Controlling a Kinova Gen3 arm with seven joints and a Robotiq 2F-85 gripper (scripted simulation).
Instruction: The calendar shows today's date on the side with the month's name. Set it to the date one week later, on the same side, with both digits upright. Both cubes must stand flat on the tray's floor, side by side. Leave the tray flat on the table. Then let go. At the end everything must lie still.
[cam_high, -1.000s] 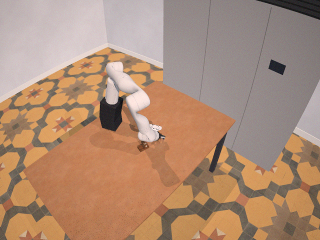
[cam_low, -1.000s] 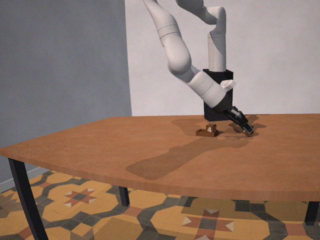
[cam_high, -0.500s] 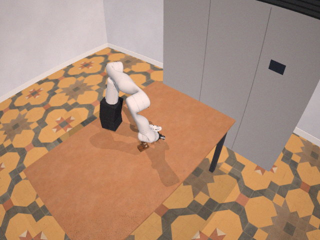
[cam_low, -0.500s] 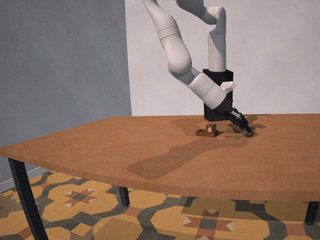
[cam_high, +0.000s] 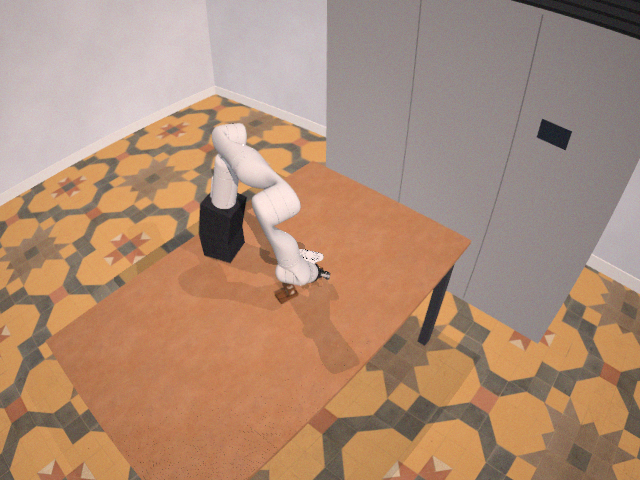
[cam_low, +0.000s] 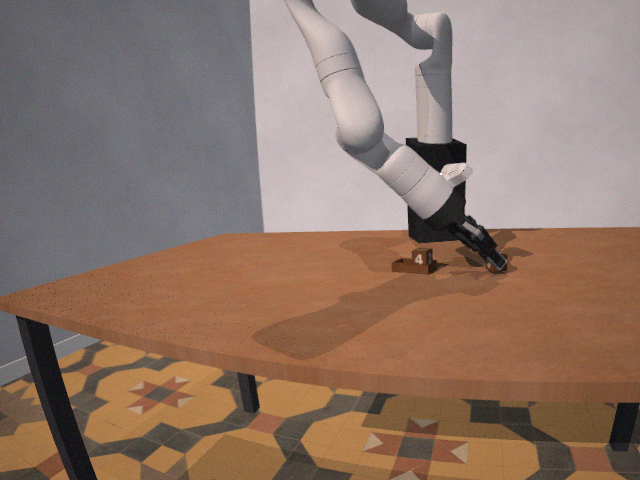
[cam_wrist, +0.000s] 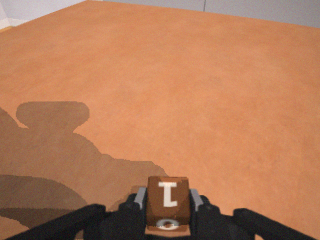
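Wrist view, bottom centre of frame: brown cube clamped between the two dark fingers, one on each side face. White digit 1 on the face turned to the camera, seen inverted there; another white mark on the face below it, partly cut off, not readable. Beyond, bare orange table, with a dark arm shadow at left centre.

Exterior view, right of centre: gripper slanted steeply down and to the right, tip low over the table, held cube at the tip. Contact between cube and table surface: cannot tell. Just left of it, apart from the gripper, low brown tray flat on the table, with second cube standing in its right half, white 4 on the face toward the camera. Left half of tray without a cube. Black pedestal behind, white arm rising to top of frame.

Top view, centre of frame: tray at the lower edge of the wrist, largely in view, only its upper edge covered by the arm. Grey cabinet at upper right, patterned floor tiles all round.
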